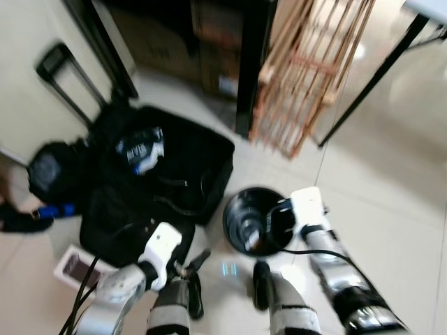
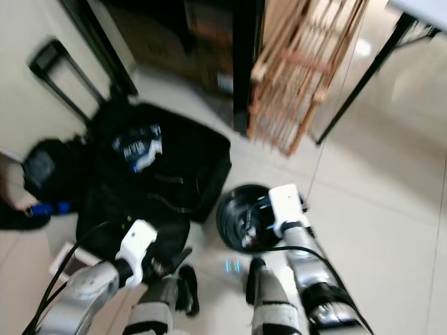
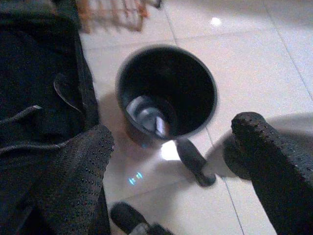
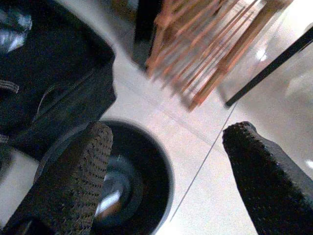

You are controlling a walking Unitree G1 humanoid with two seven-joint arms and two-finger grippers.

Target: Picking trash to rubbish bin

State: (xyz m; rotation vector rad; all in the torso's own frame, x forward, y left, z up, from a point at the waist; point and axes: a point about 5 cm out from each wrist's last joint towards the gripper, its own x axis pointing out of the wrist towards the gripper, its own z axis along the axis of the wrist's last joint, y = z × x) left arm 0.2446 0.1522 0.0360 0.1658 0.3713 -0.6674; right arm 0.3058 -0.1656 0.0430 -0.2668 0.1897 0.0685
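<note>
A round black rubbish bin (image 1: 246,209) stands on the pale tiled floor just in front of me. Something pale (image 3: 145,116) lies at its bottom; I cannot tell what it is. My right gripper (image 1: 264,225) hangs over the bin's right rim, and in the right wrist view its fingers (image 4: 73,186) stand wide apart with nothing between them. My left gripper (image 1: 190,264) is low beside the bin, at the suitcase's edge, open and empty.
An open black suitcase (image 1: 174,178) lies to the left of the bin, a blue-and-white packet (image 1: 140,150) on top. A black bag (image 1: 49,171) sits further left. A wooden rack (image 1: 307,77) and a black table leg (image 1: 377,77) stand behind. A white box (image 1: 70,269) lies near left.
</note>
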